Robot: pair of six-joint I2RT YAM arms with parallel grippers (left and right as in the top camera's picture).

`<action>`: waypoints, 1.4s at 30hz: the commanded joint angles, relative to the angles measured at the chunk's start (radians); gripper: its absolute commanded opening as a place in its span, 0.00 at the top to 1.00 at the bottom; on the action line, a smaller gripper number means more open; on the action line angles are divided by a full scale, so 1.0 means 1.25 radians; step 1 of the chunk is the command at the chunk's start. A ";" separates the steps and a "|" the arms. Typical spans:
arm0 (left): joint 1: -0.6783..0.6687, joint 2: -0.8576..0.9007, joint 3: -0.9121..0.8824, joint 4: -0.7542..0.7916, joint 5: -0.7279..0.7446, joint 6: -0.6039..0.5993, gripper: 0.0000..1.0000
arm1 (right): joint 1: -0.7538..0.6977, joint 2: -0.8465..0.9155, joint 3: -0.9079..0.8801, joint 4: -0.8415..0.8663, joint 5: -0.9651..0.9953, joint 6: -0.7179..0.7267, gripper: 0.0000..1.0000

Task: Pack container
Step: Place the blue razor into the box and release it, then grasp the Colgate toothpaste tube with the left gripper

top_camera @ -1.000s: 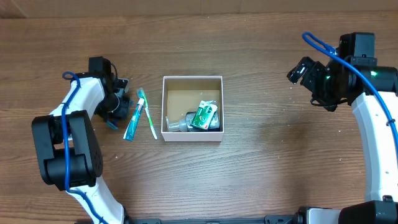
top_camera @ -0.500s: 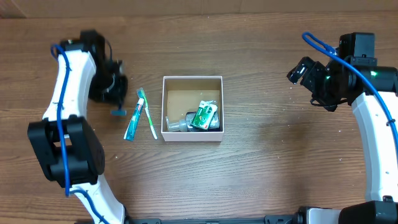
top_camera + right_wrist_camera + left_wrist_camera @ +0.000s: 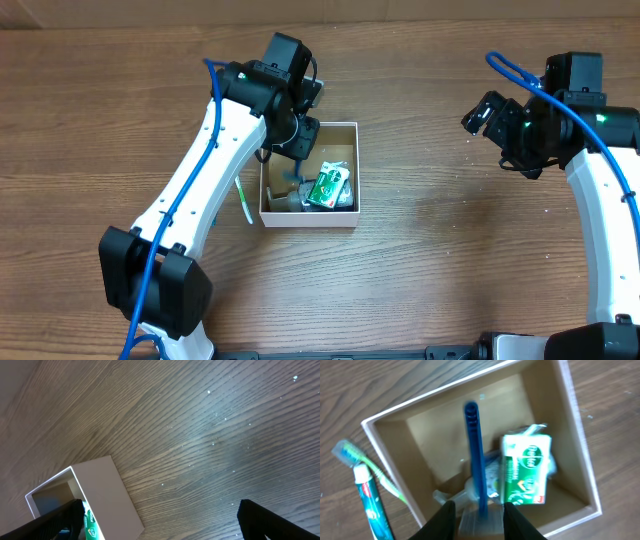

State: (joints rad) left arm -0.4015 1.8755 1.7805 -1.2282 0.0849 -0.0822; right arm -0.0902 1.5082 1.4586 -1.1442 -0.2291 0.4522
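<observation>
Left gripper (image 3: 480,512) is hovering over the container (image 3: 310,218), fingers letting go of a blue stick (image 3: 475,450); container is sitting mid-table, holding a green packet (image 3: 525,472); right gripper (image 3: 160,515) is hanging well apart, spread wide, gripping nothing.

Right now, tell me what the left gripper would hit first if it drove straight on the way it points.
Likely the brown floor of the container: the left gripper points into it, and the blue stick it is letting go of would touch first, beside the green packet. Depth is unclear.
</observation>
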 commanded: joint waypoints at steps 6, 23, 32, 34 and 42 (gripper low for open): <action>0.188 -0.001 -0.010 -0.074 -0.035 -0.094 0.31 | -0.001 -0.004 0.011 0.005 0.000 0.004 0.00; 0.296 0.010 -0.403 0.276 -0.077 0.081 0.33 | -0.001 -0.004 0.011 0.005 0.000 0.004 0.00; 0.307 0.098 -0.419 0.322 -0.117 0.104 0.50 | -0.001 -0.004 0.011 0.005 0.000 0.004 0.00; 0.307 0.125 -0.419 0.323 -0.109 0.120 0.53 | -0.001 -0.004 0.011 0.005 0.000 0.004 0.00; 0.308 0.087 -0.338 0.247 -0.109 0.060 0.94 | -0.001 -0.004 0.011 0.005 0.000 0.004 0.00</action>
State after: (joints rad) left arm -0.0242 1.9846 1.2987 -0.8658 -0.0387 0.0490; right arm -0.0902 1.5082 1.4586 -1.1435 -0.2291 0.4519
